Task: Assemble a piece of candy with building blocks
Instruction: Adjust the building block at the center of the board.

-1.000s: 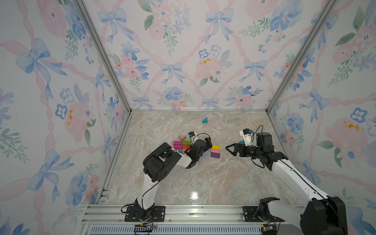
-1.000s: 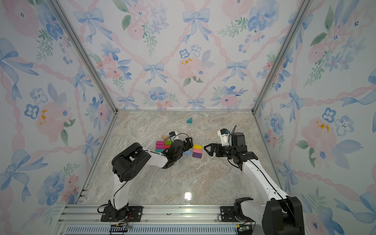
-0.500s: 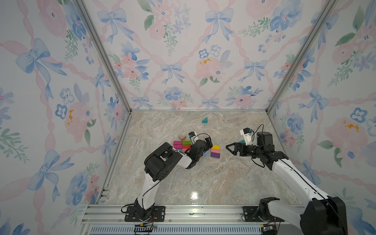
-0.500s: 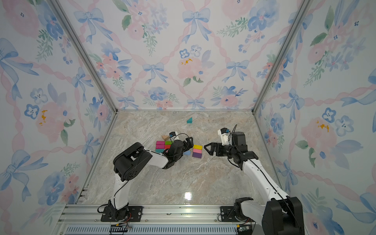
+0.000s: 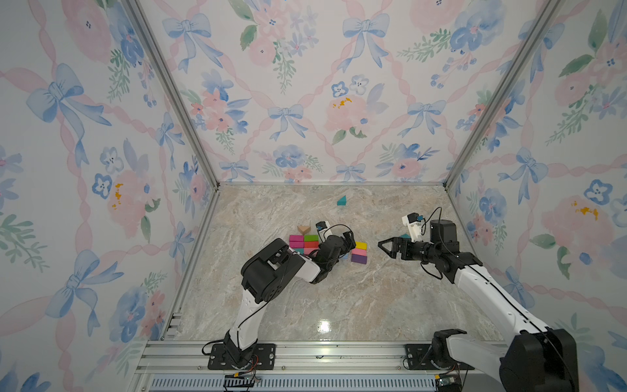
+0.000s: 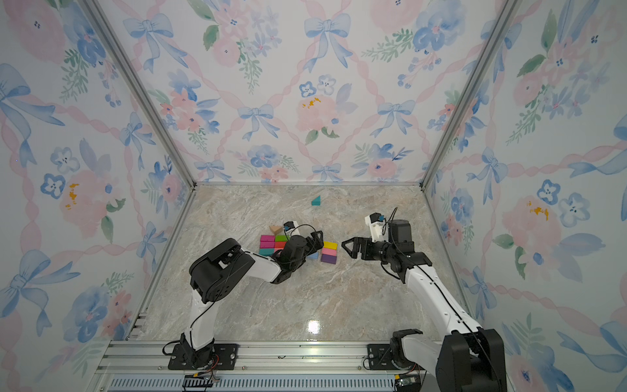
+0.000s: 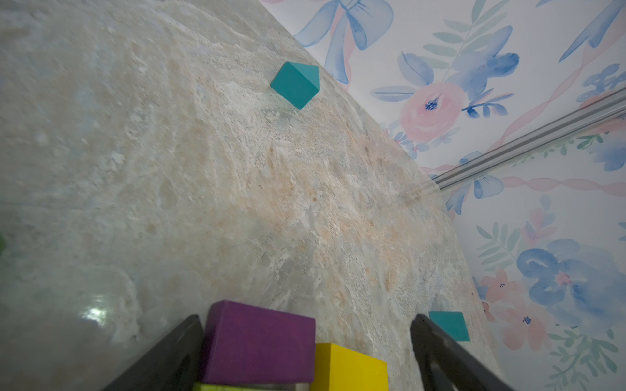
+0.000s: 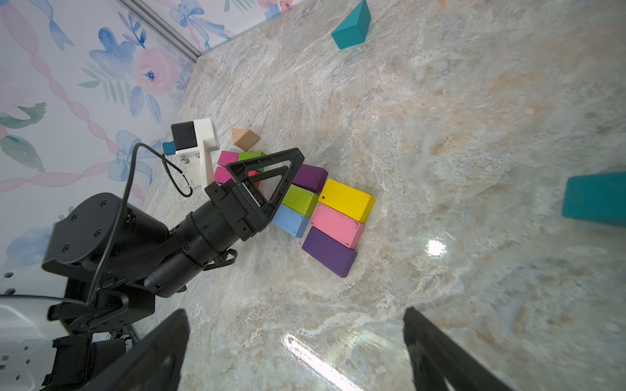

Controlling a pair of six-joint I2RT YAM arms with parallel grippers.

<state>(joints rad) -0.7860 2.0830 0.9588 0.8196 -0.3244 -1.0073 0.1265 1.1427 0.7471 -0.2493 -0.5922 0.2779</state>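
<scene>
1. Currently, the building blocks [image 5: 310, 237] lie clustered flat on the glossy, marble-patterned tabletop [image 5: 305, 305], between the two arms. All are matte, sharp-edged solids.
2. The left gripper [image 7: 306, 318] sits low over the cluster. Its black triangular open-frame fingers [image 8: 267, 176] are spread wide. A purple brick [image 7: 257, 342] and a yellow brick [image 7: 349, 365] lie between them, the purple one just beside one finger. Nothing is clamped.
3. The yellow brick, a pink brick [image 8: 337, 225] and a second purple brick [image 8: 328, 250] form a touching column. Lime and light-blue bricks adjoin it.
4. A tan triangular prism [image 5: 304, 229] lies near the cluster's far edge. A teal triangular prism [image 5: 341, 201] lies well apart, toward the back wall.
5. The right gripper [image 8: 294, 309] hangs beside the cluster with its jaws fully apart over bare marble, gripping nothing. A teal block [image 8: 596, 198] lies near it.
</scene>
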